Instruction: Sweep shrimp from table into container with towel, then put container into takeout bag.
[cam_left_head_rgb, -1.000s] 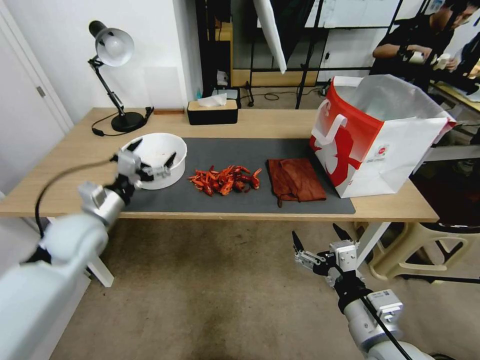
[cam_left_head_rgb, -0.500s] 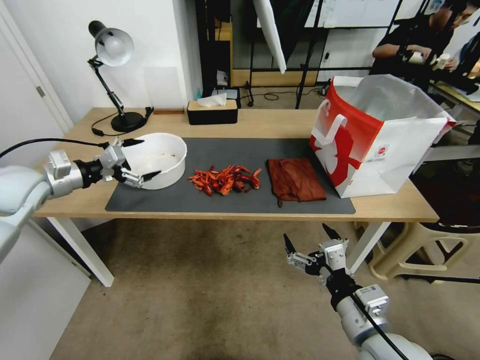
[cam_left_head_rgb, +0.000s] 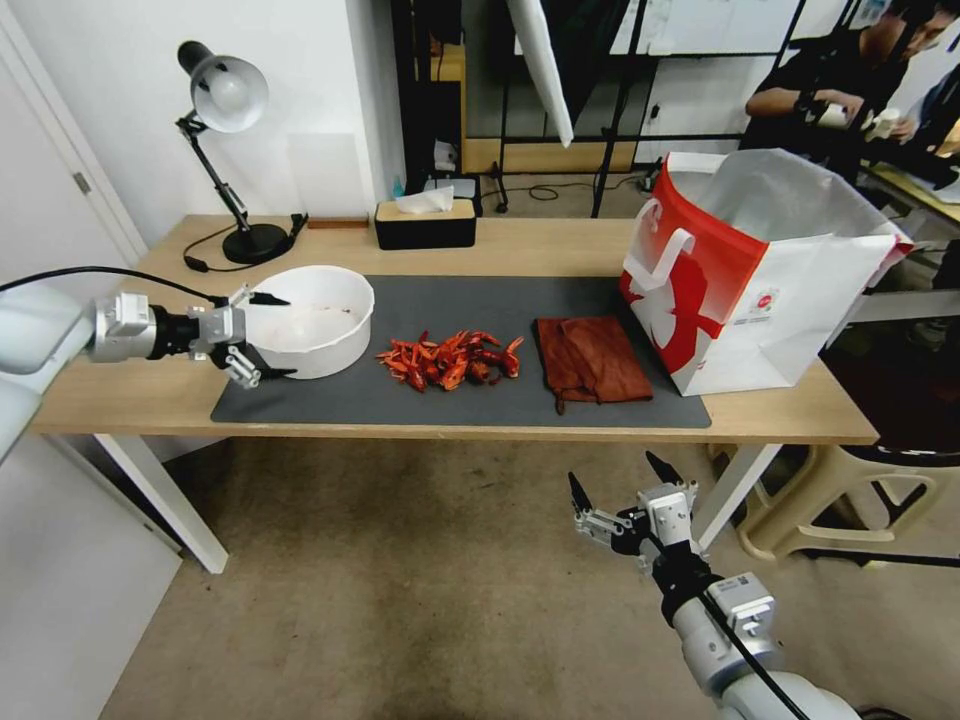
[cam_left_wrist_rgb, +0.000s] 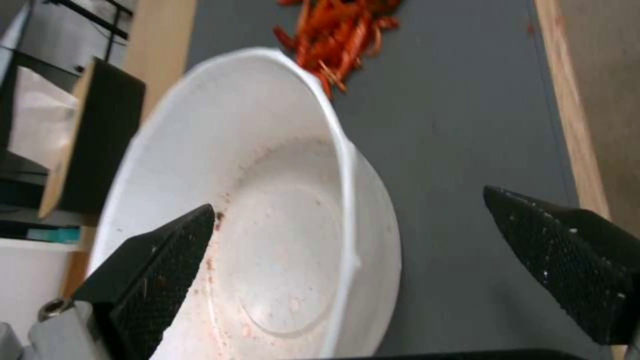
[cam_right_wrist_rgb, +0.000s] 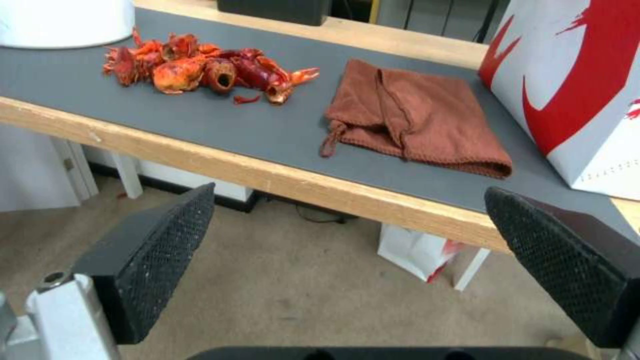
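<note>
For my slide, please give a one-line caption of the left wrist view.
Open left hand straddling the near rim of the empty white container, shrimp heaped beyond it.

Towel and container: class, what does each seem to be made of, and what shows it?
Towel: soft knitted or terry cloth, matt rust-brown, with folds and a ribbed edge. Container: probably plastic, smooth, slightly glossy white, with a thin moulded rim and reddish stains.

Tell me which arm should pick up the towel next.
Right, probably. The right gripper hangs open in front of the table edge, facing the towel. The left gripper, also open, brackets the container rim, with the shrimp between it and the towel.
</note>
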